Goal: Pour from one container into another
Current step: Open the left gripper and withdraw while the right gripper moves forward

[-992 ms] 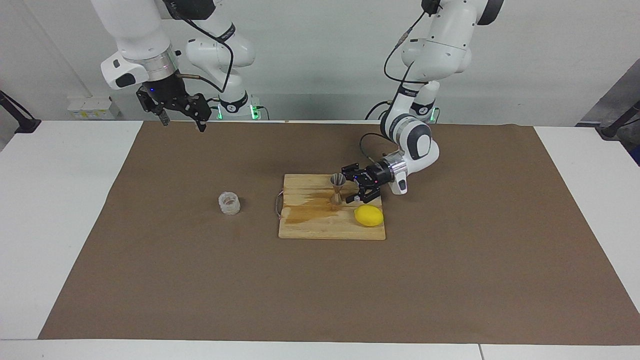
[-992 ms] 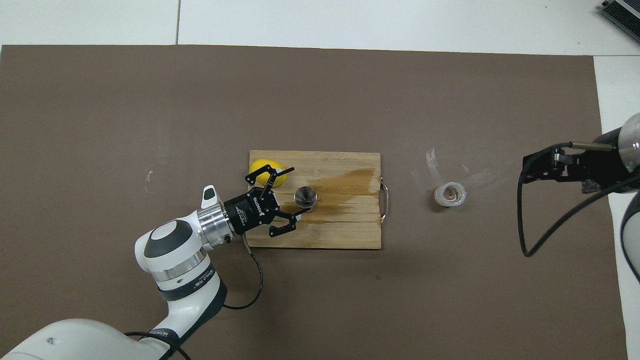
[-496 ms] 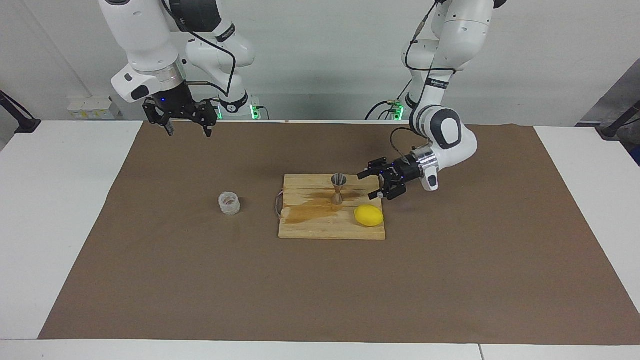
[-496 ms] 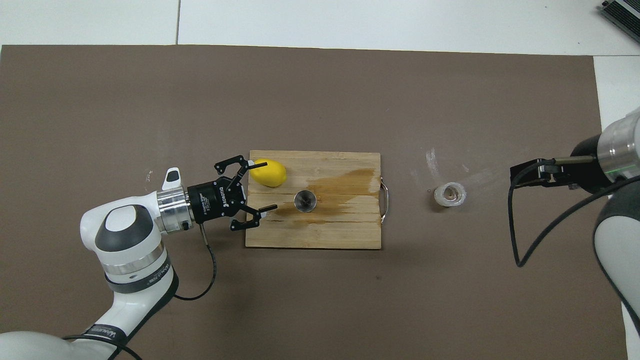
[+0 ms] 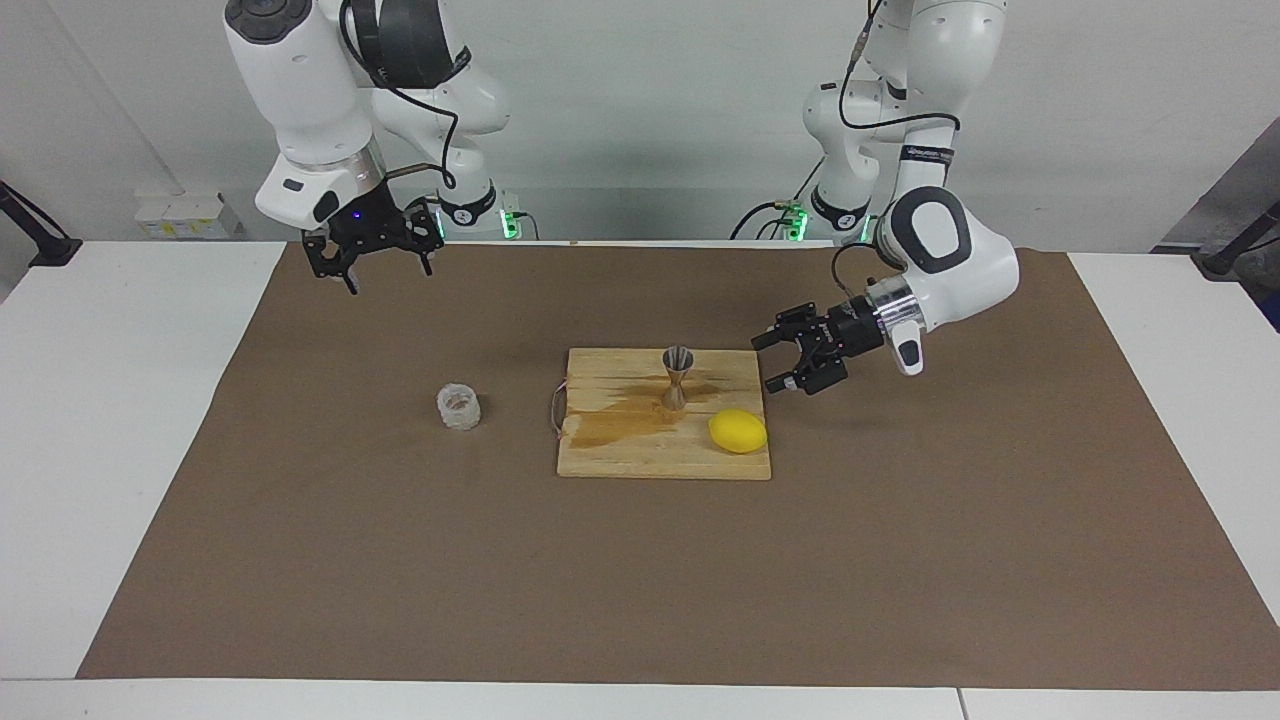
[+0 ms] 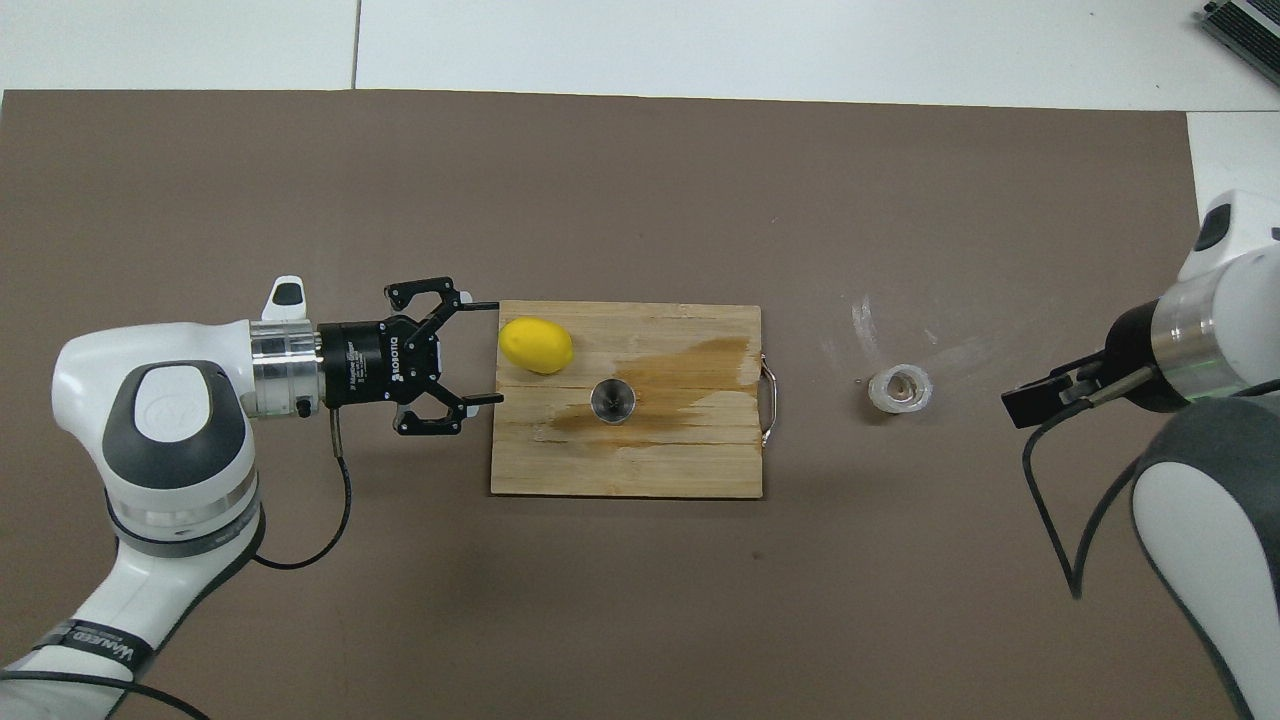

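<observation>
Off the board's (image 5: 610, 455) edge now, left gripper (image 5: 788, 364), jaws wide, jigger (image 5: 677, 376) released.

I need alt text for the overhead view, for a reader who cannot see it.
A metal jigger stands beside a lemon on a stained wooden board; a glass cup sits off the board on the brown mat. The open left hand hovers at the board's edge.

Jigger (image 5: 676, 377) and lemon (image 5: 738, 431) on board (image 5: 620, 455)

You see a bright yellow lemon (image 5: 738, 431) on a pale wooden board (image 5: 610, 455) with a darker brown stain, a silver-grey metal jigger (image 5: 677, 378), and a clear bumpy glass cup (image 5: 459, 407) on brown matting (image 5: 900, 550).
</observation>
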{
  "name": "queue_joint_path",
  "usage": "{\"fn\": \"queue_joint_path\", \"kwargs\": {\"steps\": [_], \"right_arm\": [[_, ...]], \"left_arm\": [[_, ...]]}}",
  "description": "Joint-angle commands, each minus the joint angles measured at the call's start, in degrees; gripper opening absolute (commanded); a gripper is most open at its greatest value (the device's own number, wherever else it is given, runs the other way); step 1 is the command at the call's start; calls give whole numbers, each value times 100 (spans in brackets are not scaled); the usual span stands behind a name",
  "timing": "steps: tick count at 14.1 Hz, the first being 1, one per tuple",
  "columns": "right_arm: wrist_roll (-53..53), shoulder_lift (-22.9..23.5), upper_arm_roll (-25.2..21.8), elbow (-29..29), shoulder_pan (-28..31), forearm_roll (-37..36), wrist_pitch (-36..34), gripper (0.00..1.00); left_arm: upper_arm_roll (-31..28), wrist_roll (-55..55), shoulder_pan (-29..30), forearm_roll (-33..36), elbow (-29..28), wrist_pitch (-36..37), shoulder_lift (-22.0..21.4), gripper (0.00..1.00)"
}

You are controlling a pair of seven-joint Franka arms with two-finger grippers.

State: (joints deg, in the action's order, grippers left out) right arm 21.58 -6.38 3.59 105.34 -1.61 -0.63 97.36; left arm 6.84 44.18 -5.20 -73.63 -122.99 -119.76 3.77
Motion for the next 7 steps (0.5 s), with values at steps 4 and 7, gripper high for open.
{"fn": "queue_joint_path", "kwargs": {"steps": [4, 7], "right_arm": [[2320, -100, 19, 820, -6, -16, 740, 100], [3200, 163, 28, 961, -6, 334, 1039, 100]], "left_arm": [[19, 1065, 695, 2631, 1599, 1444, 71, 100], [19, 1031, 810, 3774, 2347, 1797, 167, 100]]}}
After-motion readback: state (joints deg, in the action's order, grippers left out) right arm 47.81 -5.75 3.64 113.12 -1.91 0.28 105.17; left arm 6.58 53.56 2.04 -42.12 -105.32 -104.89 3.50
